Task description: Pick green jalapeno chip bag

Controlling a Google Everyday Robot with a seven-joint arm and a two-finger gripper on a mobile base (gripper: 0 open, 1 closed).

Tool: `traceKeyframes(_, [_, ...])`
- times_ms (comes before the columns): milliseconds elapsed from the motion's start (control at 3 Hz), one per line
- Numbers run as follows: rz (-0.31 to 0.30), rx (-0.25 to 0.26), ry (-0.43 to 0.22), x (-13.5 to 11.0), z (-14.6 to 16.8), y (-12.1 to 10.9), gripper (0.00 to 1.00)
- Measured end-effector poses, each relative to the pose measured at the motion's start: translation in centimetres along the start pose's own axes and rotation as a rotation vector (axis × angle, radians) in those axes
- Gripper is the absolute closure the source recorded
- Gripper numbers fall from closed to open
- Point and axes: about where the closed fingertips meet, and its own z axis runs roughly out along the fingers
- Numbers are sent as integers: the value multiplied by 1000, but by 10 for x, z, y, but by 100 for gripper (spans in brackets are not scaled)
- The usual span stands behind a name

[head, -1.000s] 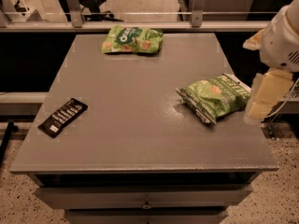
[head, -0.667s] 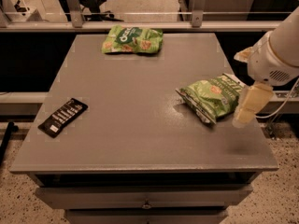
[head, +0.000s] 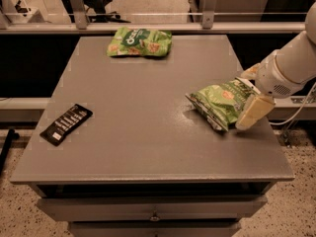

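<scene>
The green jalapeno chip bag (head: 219, 101) is light lime-green and crinkly, with a small red-yellow logo. It lies on the right side of the grey table (head: 138, 107). My gripper (head: 253, 92) comes in from the right on a white arm and is at the bag's right end. One cream finger (head: 254, 112) is at the bag's near side and the other (head: 250, 71) shows at its far side. The fingers stand apart with the bag's end between them. That end of the bag is partly hidden by the gripper.
A second green bag (head: 139, 42) with a dark green panel and white lettering lies at the table's far edge. A black snack bar (head: 66, 124) lies near the left edge. A metal rail (head: 148, 27) runs behind the table. Drawers (head: 153, 214) sit below the front.
My gripper has moved left and in toward the jalapeno bag, from beside its right end to straddling it. The bag has not moved.
</scene>
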Motion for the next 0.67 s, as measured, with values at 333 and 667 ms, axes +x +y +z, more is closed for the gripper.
traceKeyframes(333, [26, -11, -23, 2, 7, -6, 41])
traceKeyframes(667, [47, -19, -48, 1, 7, -8, 63])
